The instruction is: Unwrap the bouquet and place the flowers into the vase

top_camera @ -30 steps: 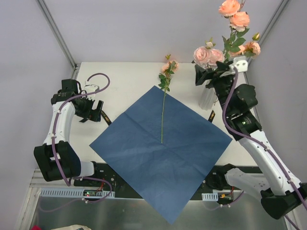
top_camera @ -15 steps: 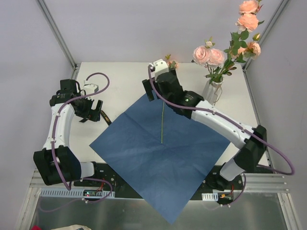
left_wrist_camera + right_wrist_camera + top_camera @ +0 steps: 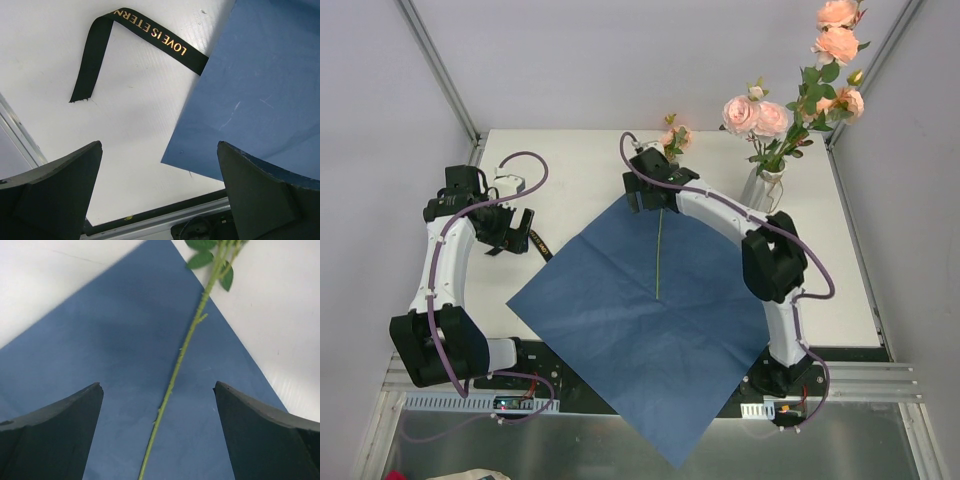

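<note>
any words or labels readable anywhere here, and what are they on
"LOVE IS ETERN": gold letters on the black ribbon lying on the white table; the rest is lost at the ribbon's bend.
Top view: the same ribbon's lettering is too small to read.
No other text shows.

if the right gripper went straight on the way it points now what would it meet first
Most likely the rose stem, which runs between the open fingers of the right gripper. It lies on the blue paper, which comes right after. How far off it is cannot be told.
</note>
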Robot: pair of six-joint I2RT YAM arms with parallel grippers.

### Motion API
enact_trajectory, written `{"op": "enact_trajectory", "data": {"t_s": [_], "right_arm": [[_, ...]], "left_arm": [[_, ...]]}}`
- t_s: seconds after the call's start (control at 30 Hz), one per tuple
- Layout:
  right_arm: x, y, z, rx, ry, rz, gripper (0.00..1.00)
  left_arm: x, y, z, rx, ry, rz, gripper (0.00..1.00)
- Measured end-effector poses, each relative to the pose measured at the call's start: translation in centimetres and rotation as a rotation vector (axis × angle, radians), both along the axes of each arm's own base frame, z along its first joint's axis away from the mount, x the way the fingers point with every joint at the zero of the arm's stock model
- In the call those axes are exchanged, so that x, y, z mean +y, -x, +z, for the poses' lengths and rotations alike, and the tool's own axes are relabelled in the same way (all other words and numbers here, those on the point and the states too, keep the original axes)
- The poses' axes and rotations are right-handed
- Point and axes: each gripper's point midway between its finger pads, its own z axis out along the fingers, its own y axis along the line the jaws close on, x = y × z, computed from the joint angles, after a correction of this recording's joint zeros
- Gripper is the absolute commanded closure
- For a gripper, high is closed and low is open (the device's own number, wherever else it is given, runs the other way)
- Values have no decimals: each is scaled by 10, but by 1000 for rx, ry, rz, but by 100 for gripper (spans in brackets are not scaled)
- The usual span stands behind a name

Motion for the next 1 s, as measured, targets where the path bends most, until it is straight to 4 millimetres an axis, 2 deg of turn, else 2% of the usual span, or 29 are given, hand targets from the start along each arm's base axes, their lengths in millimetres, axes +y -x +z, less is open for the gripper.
{"op": "enact_trajectory", "data": {"t_s": [0.1,0.23,0.47,0.67,0.87,1.0], "right_arm": [[-13,-10,-33,80,15,-56,23],[-20,-18,-54,135,18,-110,25],[-11,-23,-61,164,-16,-143,28],[-8,-28,-75,196,-13,-165,31],[-20,-30,-92,243,3,-198,34],[-25,-33,-93,254,-5,-213,35]], "left_arm": [[1,0,0,-2,-3,0,1],[1,0,-2,1,-3,0,1],[1,-1,-2,-2,-4,-2,1],[3,-2,-3,-6,-6,2,1],[5,-1,-5,-4,-8,2,1],[5,-2,-6,-5,-11,-4,1]]}}
